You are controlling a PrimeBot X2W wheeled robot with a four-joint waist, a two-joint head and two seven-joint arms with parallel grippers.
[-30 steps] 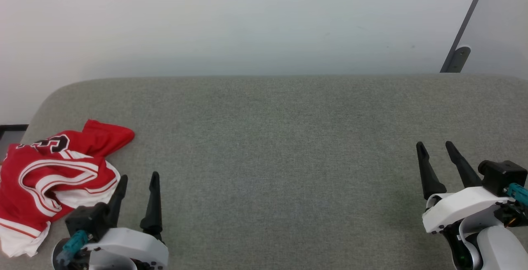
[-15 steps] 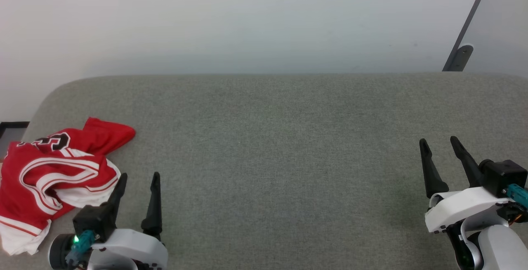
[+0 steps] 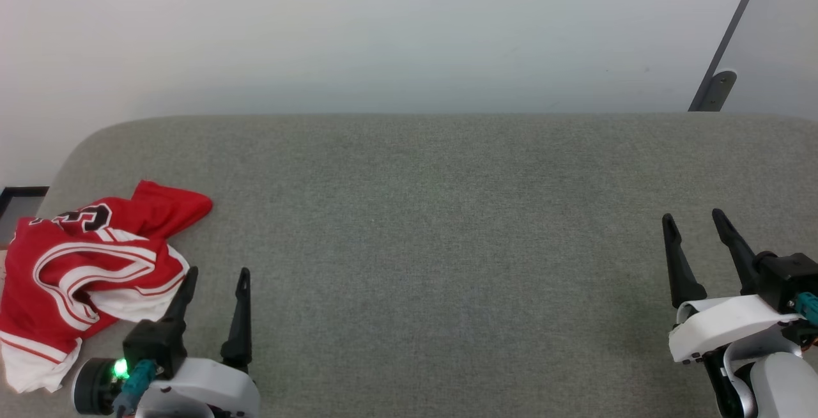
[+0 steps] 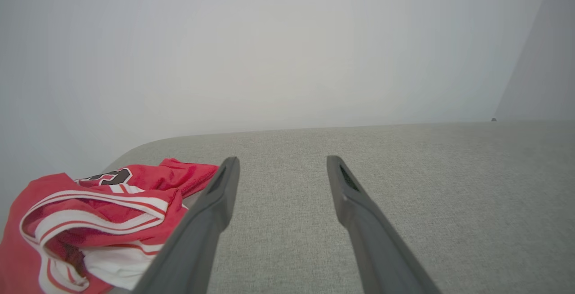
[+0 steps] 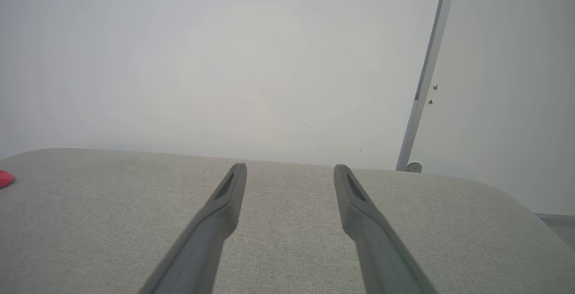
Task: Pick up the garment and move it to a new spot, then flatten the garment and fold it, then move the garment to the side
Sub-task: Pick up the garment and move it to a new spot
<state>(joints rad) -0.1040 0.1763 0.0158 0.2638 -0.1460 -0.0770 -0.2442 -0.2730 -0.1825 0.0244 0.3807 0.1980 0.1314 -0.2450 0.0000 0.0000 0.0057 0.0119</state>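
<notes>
Slid a little toward the upper right of the head view since a second ago, everything together: a turn of the camera, no move of the shirt (image 3: pixel 83 271). Somewhat more drift to the right for the right pincer (image 3: pixel 693 215) than for the background. Now glowing green on the left wrist, a small lamp (image 3: pixel 119 369).

Red and white, crumpled in a heap on the grey cushion (image 3: pixel 434 226), just to the left of the left pincer (image 3: pixel 218 272), alongside its fingers and a bit beyond their tips. Striped trim looped across the top, black white-edged lettering at the far end. Hard to tell whether touching the nearer finger (image 4: pixel 211 213) or only lying beside it.

Left pincer spread wide, bare cushion showing between the fingers. Right pincer well apart from the shirt, far off to the right, likewise spread wide over bare cushion. From that wrist, just a red speck at the far left.

Beyond both pincers, the cushion's rounded far edge, then a pale wall (image 3: pixel 383 34). Beyond and to the right of the right pincer, a slanting grey door frame (image 3: pixel 716 89).
</notes>
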